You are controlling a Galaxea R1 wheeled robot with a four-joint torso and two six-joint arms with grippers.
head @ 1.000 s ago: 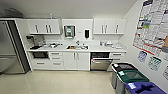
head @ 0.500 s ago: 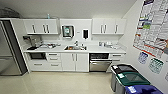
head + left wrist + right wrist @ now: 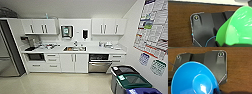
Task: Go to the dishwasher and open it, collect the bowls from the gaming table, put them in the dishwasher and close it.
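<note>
Bowls in my wrist views, dishwasher ahead

The green bowl [image 3: 238, 27] fills my left wrist view and the blue bowl [image 3: 194, 79] my right, but I cannot tell how either pincer stands or whether it grips. Both look light, stiff, slick plastic, best pinched at the rim. The dishwasher [image 3: 99, 63] sits under the counter [image 3: 100, 52], right of the sink [image 3: 74, 48], its door apparently ajar at the top.

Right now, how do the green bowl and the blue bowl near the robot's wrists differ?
The green bowl is lime-coloured and sits by the left wrist; the blue bowl is bright blue and sits by the right wrist. The green bowl is cut off by the picture edge, while most of the blue bowl's rim shows. Both are smooth, round, glossy and look empty.
</note>
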